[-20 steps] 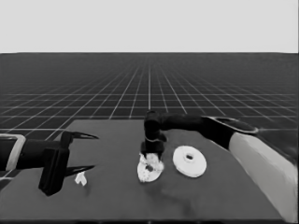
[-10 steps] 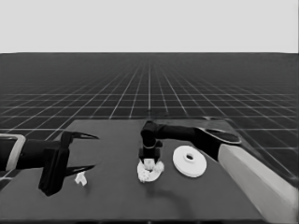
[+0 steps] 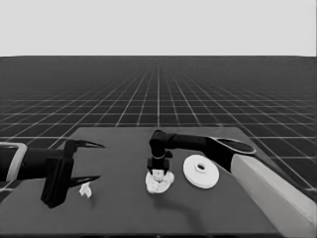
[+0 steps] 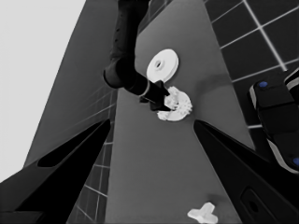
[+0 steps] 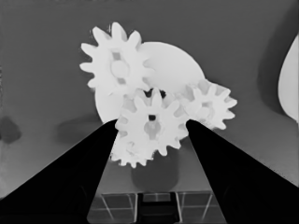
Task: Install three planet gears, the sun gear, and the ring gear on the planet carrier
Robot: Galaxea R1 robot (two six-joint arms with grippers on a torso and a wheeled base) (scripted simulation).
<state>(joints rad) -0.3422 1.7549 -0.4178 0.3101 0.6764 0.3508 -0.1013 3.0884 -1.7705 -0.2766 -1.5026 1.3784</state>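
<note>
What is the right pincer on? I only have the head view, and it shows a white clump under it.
Observer: In the right wrist view, the right pincer has a toothed gear gripped between its fingers, over the smaller round part.
Operator: Other gears?
Observer: A second gear and a third gear lie at that part's rim. The teeth of a fourth gear show from under the gripped one.
Operator: Is the left pincer holding the thin piece?
Observer: No. In the left wrist view the thin white piece lies on the table, apart from both fingers of the open left pincer.
</note>
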